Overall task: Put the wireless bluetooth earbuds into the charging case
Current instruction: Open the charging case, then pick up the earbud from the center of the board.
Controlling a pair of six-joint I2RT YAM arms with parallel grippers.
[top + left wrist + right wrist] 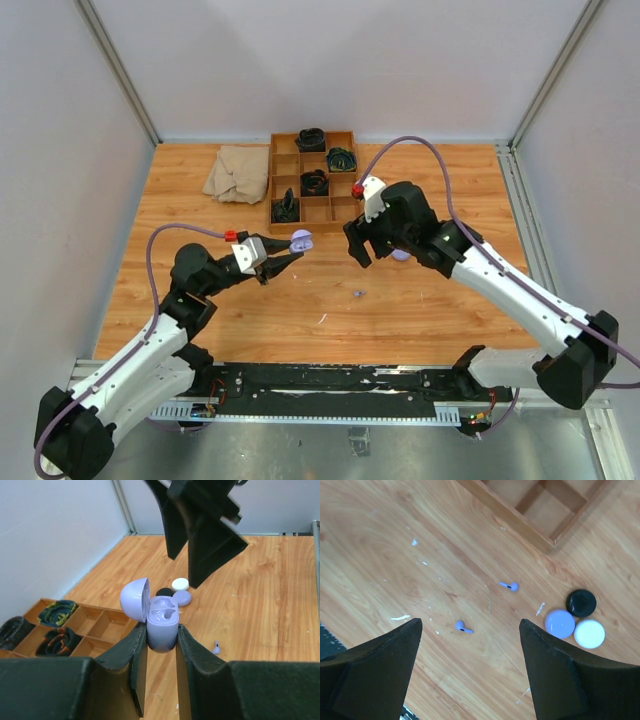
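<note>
At L gripper (161, 630): open lilac case (159, 622) clamped, prob. upright.

Wooden table (229, 294): divided tray (284, 165), beige cloth (237, 174), two lilac earbuds (463, 627) (509, 585), three round pucks (559, 623).

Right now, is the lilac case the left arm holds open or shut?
Open: case lid hinged back, both wells look empty. Two lilac earbuds lie on the table.

left claw (161, 634) clamped on lilac case (163, 617) | lid (135, 598) up, both sockets empty | black puck (163, 593), white puck (180, 584), lilac puck (182, 598) clustered just behind | lilac bud (216, 648) on worktop (270, 605), right of case | right claw (182, 571) overhead, jaws apart | tray (95, 623) at left, coiled cables (57, 612) inside
</note>
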